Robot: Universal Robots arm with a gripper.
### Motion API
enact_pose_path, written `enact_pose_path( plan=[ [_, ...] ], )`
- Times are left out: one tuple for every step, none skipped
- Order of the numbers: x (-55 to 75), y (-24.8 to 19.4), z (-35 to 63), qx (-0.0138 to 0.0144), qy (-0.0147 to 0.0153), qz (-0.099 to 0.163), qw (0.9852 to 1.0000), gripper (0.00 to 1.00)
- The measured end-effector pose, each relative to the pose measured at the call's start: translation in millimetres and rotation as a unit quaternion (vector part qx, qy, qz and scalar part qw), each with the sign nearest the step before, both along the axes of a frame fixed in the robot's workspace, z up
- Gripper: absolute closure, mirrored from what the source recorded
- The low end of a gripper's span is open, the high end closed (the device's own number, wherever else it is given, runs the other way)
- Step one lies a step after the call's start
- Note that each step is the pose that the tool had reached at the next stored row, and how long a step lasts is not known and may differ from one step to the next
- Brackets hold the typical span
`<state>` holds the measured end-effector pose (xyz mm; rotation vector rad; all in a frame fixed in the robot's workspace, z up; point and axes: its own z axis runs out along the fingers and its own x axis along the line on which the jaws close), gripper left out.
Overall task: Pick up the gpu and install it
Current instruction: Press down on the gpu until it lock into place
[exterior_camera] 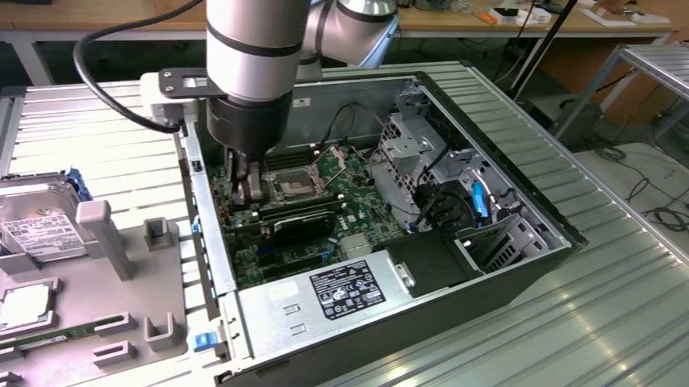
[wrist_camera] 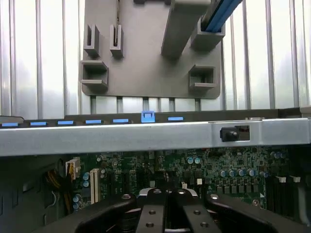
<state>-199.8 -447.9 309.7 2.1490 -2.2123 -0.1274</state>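
The gpu (exterior_camera: pixel 306 226), a thin card with a black face, stands on the green motherboard (exterior_camera: pixel 356 193) inside the open computer case (exterior_camera: pixel 506 274). My gripper (exterior_camera: pixel 252 201) reaches down into the case and stands shut at the card's end next to the case wall. I cannot tell whether its tips pinch the card or only rest on it. In the wrist view the black fingers (wrist_camera: pixel 146 213) lie closed together over the motherboard (wrist_camera: pixel 233 170), with my gripper (wrist_camera: pixel 168 194) just inside the case's metal rim (wrist_camera: pixel 146 138).
A grey parts fixture (exterior_camera: pixel 119 266) with a silver hard drive (exterior_camera: pixel 43 230) lies at the exterior view's left, beside the case. The power supply (exterior_camera: pixel 344 290) and drive cage (exterior_camera: pixel 415 137) crowd the case. A black cable (exterior_camera: pixel 108 97) hangs from the arm.
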Motion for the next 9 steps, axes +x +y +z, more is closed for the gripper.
enact_pose_path(
  plan=[
    [-7.3, 0.0, 0.0, 0.0000, 0.0000, 0.000, 1.0000, 0.89],
    [-10.8, 0.0, 0.0, 0.0000, 0.0000, 0.000, 1.0000, 0.89],
    [-16.6, 0.0, 0.1, 0.0000, 0.0001, 0.000, 1.0000, 0.89],
    [-19.5, 0.0, 0.9, 0.0000, 0.0003, 0.000, 1.0000, 0.89],
    [-19.7, -0.3, 1.7, 0.0001, 0.0003, 0.000, 1.0000, 0.89],
    [-19.7, -0.4, 1.6, 0.0003, 0.0002, 0.000, 1.0000, 0.89],
    [-19.7, -1.2, 1.5, 0.0004, 0.0001, 0.000, 1.0000, 0.89],
    [-19.7, -3.4, 1.6, 0.0004, 0.0001, 0.000, 1.0000, 0.89],
    [-19.7, -5.3, 1.6, 0.0003, 0.0001, 0.000, 1.0000, 0.89]
  ],
)
